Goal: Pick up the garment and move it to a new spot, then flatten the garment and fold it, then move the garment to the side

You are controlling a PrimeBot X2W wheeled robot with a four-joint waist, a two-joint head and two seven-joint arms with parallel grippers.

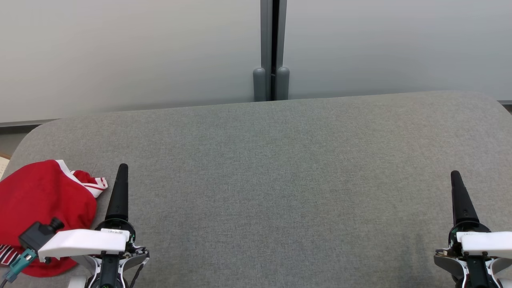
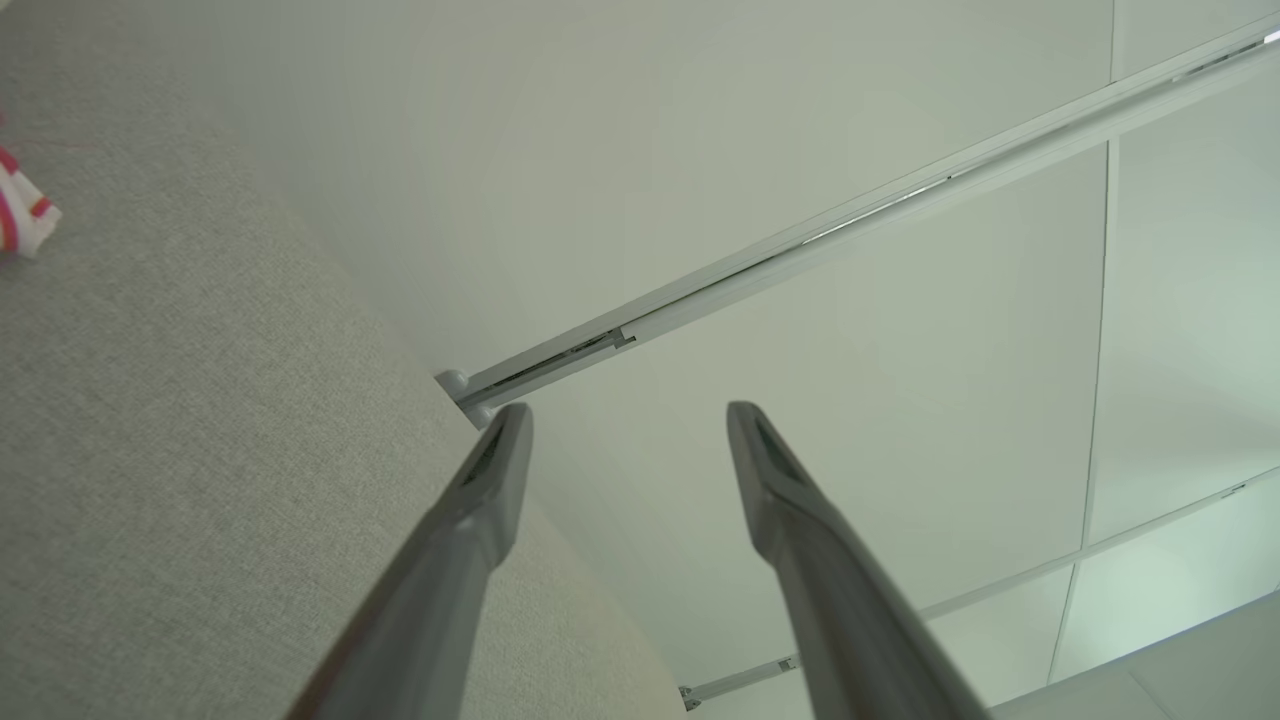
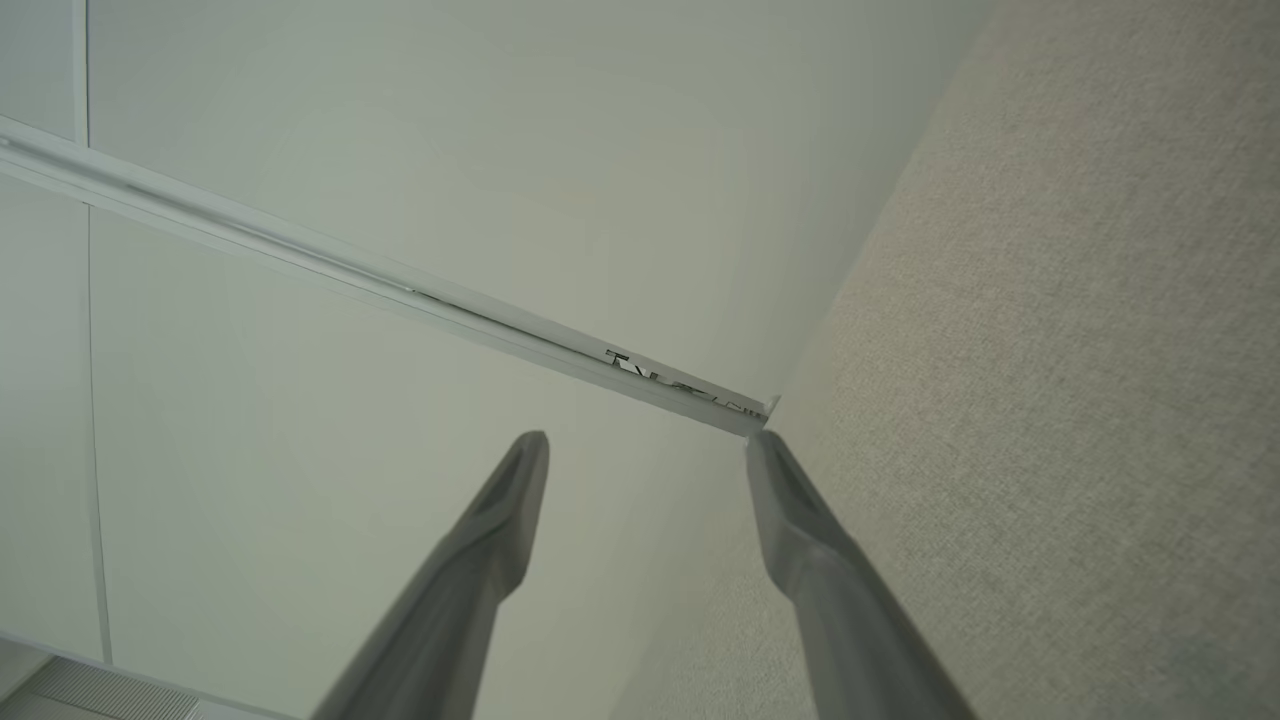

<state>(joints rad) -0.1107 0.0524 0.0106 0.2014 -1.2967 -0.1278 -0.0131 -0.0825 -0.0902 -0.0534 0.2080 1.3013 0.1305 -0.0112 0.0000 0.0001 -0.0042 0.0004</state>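
Observation:
A crumpled red garment (image 1: pixel 44 200) with a red-and-white striped trim lies at the near left corner of the grey fabric surface (image 1: pixel 280 180). My left gripper (image 1: pixel 121 170) hovers just to its right, apart from the cloth, fingers pointing away from me. In the left wrist view that gripper (image 2: pixel 628 420) is open and empty, and a bit of the striped trim (image 2: pixel 25 215) peeks in at the left edge. My right gripper (image 1: pixel 456 178) hangs over the near right of the surface. In the right wrist view this gripper (image 3: pixel 648 450) is open with nothing between its fingers.
Pale partition panels (image 1: pixel 132 52) stand behind the surface, joined by a grey post (image 1: pixel 272 48) with two rounded caps at its foot. The surface's far edge and rounded corners are in sight. A strip of floor shows at the far left.

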